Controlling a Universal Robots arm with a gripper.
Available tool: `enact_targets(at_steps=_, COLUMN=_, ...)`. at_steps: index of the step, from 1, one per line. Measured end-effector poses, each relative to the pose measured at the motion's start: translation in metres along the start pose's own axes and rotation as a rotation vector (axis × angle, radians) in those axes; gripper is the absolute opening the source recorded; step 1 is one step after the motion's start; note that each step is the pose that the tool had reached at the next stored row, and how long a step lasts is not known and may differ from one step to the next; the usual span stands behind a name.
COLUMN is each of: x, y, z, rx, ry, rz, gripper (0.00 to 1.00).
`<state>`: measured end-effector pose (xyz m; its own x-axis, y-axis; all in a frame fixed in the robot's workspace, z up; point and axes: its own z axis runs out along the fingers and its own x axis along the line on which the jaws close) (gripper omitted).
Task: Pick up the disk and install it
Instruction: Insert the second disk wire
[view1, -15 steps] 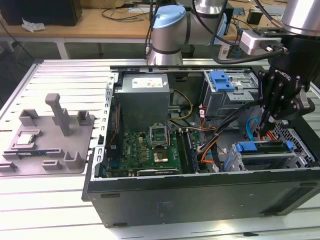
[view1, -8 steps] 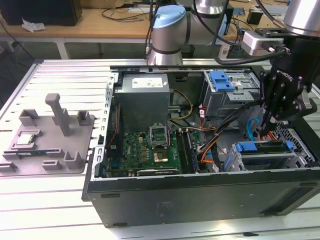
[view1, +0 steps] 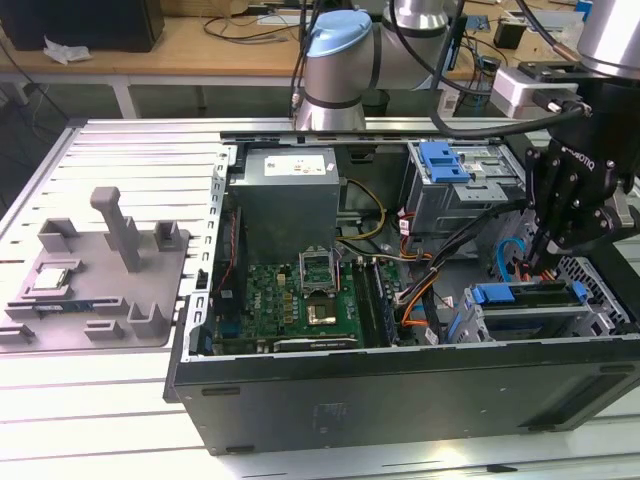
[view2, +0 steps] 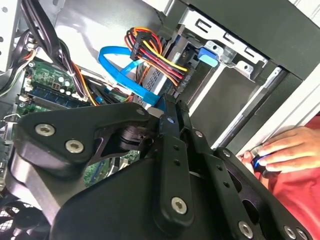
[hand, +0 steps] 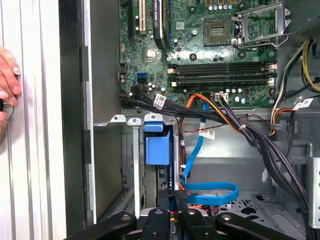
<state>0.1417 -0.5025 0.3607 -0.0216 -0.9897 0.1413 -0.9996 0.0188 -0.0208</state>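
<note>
claw (view1: 548, 262) | my arm holds it low inside the case (view1: 400, 385), fingers drawn together, gripping nothing | disk (view1: 528, 297) | seated in the drive cage (blue carrier edge showing), just beside the claw

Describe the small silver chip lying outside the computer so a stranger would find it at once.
Beside the open computer case, on the exterior view's left, a grey fixture plate with upright posts lies on the slatted table. The chip sits near the plate's left edge: a flat, shiny square among matte grey blocks.
</note>
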Motion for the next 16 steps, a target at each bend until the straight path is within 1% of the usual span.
enact_targets(at_steps=1, x=0.0007, y=0.0000, z=0.0001, rx=-0.0001, ry=-0.0043, rz=0.000, gripper=0.16)
enact_targets(at_steps=3, x=0.0046, y=-0.0002, z=0.0006, rx=-0.0005, ry=-0.0250, rz=0.000, gripper=0.16)
enact_targets(at_steps=5, x=0.0059, y=-0.0002, z=0.0009, rx=-0.0007, ry=-0.0330, rz=0.000, gripper=0.16)
enact_targets(at_steps=6, x=0.0073, y=-0.0003, z=0.0010, rx=-0.0008, ry=-0.0392, rz=0.001, gripper=0.16)
enact_targets(at_steps=7, x=0.0079, y=-0.0003, z=0.0012, rx=-0.0009, ry=-0.0422, rz=0.001, gripper=0.16)
enact_targets(at_steps=8, x=0.0083, y=-0.0003, z=0.0012, rx=-0.0009, ry=-0.0433, rz=0.001, gripper=0.16)
enact_targets(at_steps=16, x=0.0085, y=-0.0012, z=0.0013, rx=-0.0009, ry=-0.0434, rz=0.001, gripper=0.16)
